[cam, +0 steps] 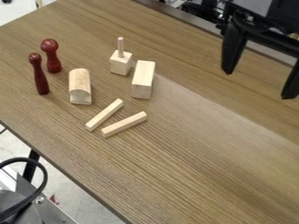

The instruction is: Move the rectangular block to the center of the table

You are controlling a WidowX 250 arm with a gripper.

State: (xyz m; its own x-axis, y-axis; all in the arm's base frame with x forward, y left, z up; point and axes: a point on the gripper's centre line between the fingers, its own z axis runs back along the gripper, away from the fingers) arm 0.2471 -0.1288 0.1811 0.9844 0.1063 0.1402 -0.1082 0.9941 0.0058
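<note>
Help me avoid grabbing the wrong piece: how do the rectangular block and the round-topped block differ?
The rectangular block has a flat top; the round-topped block curves over from side to side. The rectangular block slants toward the view's upper right, while the round-topped block points almost straight up the view. Both are pale wood, longer than wide, and rest on the table.

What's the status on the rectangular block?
Gripper open, upper right, holding nothing. Rectangular block on table, off-center. Cube with a dowel close beside it, two thin wooden sticks nearby.
</note>
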